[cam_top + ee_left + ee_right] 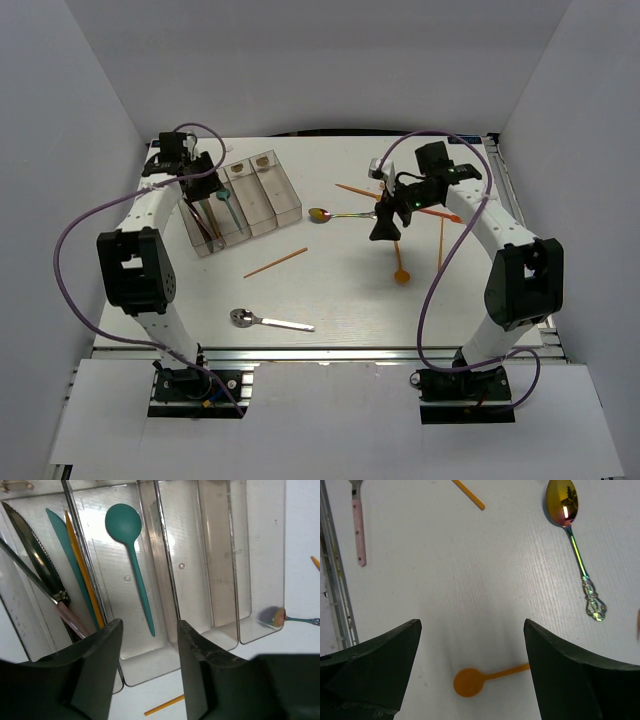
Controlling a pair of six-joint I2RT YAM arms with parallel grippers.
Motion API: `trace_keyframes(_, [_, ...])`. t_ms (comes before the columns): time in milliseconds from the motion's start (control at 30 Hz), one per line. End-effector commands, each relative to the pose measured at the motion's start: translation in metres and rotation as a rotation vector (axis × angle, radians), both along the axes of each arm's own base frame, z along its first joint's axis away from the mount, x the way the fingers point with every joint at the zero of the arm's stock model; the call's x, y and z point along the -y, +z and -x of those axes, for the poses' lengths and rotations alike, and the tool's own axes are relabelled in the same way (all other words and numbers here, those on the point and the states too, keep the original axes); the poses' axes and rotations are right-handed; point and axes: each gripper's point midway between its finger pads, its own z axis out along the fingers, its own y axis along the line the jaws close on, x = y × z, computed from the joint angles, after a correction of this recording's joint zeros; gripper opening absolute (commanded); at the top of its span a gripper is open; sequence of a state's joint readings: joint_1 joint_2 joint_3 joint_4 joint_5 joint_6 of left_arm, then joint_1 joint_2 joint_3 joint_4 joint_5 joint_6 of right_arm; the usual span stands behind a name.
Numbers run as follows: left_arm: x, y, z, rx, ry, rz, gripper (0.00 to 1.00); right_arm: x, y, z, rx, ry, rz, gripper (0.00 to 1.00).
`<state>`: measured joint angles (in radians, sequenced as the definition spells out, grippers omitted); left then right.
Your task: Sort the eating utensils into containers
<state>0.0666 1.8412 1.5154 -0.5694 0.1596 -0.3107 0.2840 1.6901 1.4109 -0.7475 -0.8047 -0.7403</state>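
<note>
The left gripper (pixel 150 625) is held half open and empty over the containers (pixel 167 570), a teal spoon (pixel 132 555) seen lying in one bin; the right gripper (pixel 472 625) is spread wide, empty, above an orange spoon (pixel 470 681) on the tabletop (pixel 445 570).

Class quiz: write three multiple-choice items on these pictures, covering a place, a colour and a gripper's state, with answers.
1. Where does the teal plastic spoon lie? A on the bare table; B inside a clear plastic bin; C on the floor.
2. What colour is the round-bowled plastic spoon below the right gripper? A orange; B blue; C black.
3. The right gripper is: A shut on a fork; B shut on a chopstick; C open, empty.
Answers: B, it lies within the bin's walls; A, plainly orange in the wrist view; C, fingers wide apart, nothing gripped.
</note>
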Motion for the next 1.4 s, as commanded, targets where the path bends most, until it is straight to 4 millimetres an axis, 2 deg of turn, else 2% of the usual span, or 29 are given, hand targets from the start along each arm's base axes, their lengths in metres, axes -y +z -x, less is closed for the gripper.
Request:
trace_keyframes(0, [-0.003, 0.043, 0.021, 0.085, -0.004, -0.025, 0.59, 0.013, 0.019, -0.012, 0.137, 0.036, 0.050, 0.89])
trace_keyframes(33, [-0.002, 0.055, 0.028, 0.111, -0.005, -0.028, 0.61, 0.015, 0.020, -0.014, 0.156, 0.036, 0.057, 0.89])
trace_keyframes(100, [0.000, 0.059, 0.038, 0.123, -0.012, -0.024, 0.62, 0.017, 0.022, -0.015, 0.198, 0.066, 0.061, 0.89])
trace_keyframes(133, [0.004, 0.061, 0.049, 0.129, -0.030, -0.010, 0.63, 0.017, 0.023, -0.011, 0.199, 0.084, 0.053, 0.89])
trace_keyframes(200, [0.011, 0.062, 0.059, 0.144, -0.070, 0.003, 0.63, 0.017, 0.022, -0.008, 0.224, 0.127, 0.045, 0.89])
trace_keyframes(233, [0.014, 0.054, 0.068, 0.128, -0.085, 0.013, 0.63, 0.016, 0.024, -0.004, 0.226, 0.142, 0.030, 0.89])
trace_keyframes(267, [0.020, 0.064, 0.075, 0.165, -0.113, 0.024, 0.63, 0.015, 0.021, -0.001, 0.225, 0.155, 0.026, 0.89])
trace_keyframes(433, [0.035, 0.065, 0.103, 0.192, -0.186, 0.068, 0.65, 0.015, 0.019, -0.003, 0.254, 0.167, 0.023, 0.89])
trace_keyframes(467, [0.038, 0.060, 0.110, 0.181, -0.197, 0.081, 0.67, 0.014, 0.020, -0.003, 0.256, 0.168, 0.024, 0.89])
trace_keyframes(533, [0.044, 0.066, 0.118, 0.206, -0.228, 0.102, 0.70, 0.015, 0.018, -0.005, 0.254, 0.164, 0.031, 0.89])
trace_keyframes(567, [0.047, 0.061, 0.122, 0.198, -0.236, 0.114, 0.71, 0.016, 0.017, -0.005, 0.252, 0.163, 0.035, 0.89])
trace_keyframes(600, [0.052, 0.066, 0.127, 0.214, -0.258, 0.135, 0.81, 0.016, 0.017, -0.006, 0.254, 0.161, 0.039, 0.89])
trace_keyframes(667, [0.057, 0.068, 0.131, 0.226, -0.275, 0.159, 0.96, 0.017, 0.016, -0.007, 0.243, 0.149, 0.044, 0.89])
trace_keyframes(700, [0.060, 0.064, 0.134, 0.218, -0.278, 0.174, 0.98, 0.017, 0.016, -0.009, 0.239, 0.138, 0.046, 0.89])
trace_keyframes(833, [0.074, 0.064, 0.144, 0.224, -0.316, 0.219, 0.98, 0.017, 0.017, -0.018, 0.200, 0.094, 0.060, 0.89])
trace_keyframes(967, [0.085, 0.066, 0.148, 0.246, -0.346, 0.221, 0.98, 0.016, 0.027, -0.025, 0.209, 0.067, 0.054, 0.89])
trace_keyframes(1033, [0.102, 0.064, 0.152, 0.244, -0.400, 0.209, 0.98, 0.015, 0.029, -0.028, 0.217, 0.061, 0.053, 0.90])
trace_keyframes(1233, [0.127, 0.050, 0.157, 0.225, -0.492, 0.127, 0.98, 0.015, 0.054, -0.040, 0.294, 0.050, 0.055, 0.89])
trace_keyframes(1367, [0.134, 0.035, 0.157, 0.180, -0.507, 0.083, 0.98, 0.012, 0.077, -0.044, 0.362, 0.054, 0.034, 0.89])
